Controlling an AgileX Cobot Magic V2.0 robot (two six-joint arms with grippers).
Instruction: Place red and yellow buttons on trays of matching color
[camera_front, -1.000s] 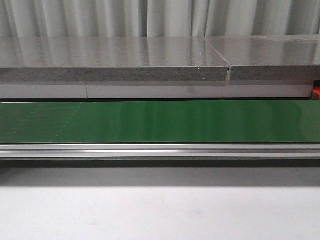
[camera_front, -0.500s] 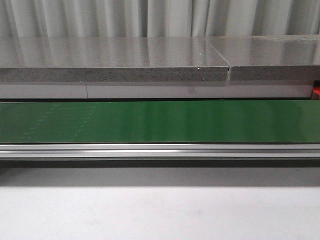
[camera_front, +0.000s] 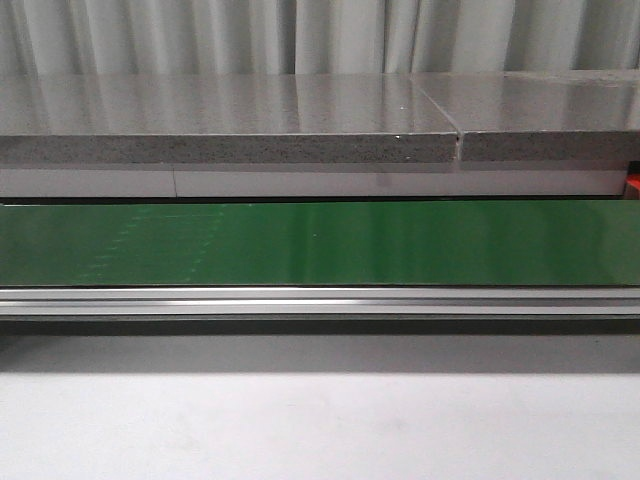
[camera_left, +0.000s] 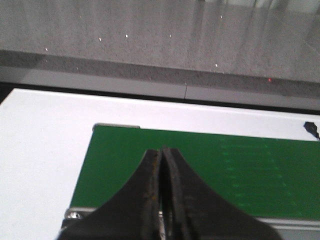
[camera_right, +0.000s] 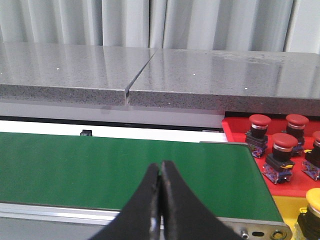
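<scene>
We find the task's things only in the right wrist view: red mushroom-head push buttons (camera_right: 280, 156) stand upright on a red tray (camera_right: 240, 142) at about three o'clock of the green conveyor belt (camera_right: 120, 167), and one yellow button (camera_right: 316, 200) sits on a yellow tray (camera_right: 286, 210) at about four o'clock, cut by the frame edge; the belt itself carries nothing in any view, and the front view shows no button or tray, bar a sliver of red at its right edge.

The right gripper (camera_right: 160, 172) hangs over the near edge of the belt with its dark fingers pressed together and nothing between them; the left gripper (camera_left: 161, 157) is likewise closed and empty above the belt's far-left end, beside the white table (camera_left: 35, 150).

We judge these buttons to be rigid plastic switches, light, hard and not fragile; the domed cap looks smooth and would likely slip, so we would pinch across the squarer dark body under the cap, or across the cap's rim, keeping it upright; the caps stand close together, so neighbours may be nudged.

We read no brand, label or writing anywhere; the small coloured marks on the button bases are too small to make out.
</scene>
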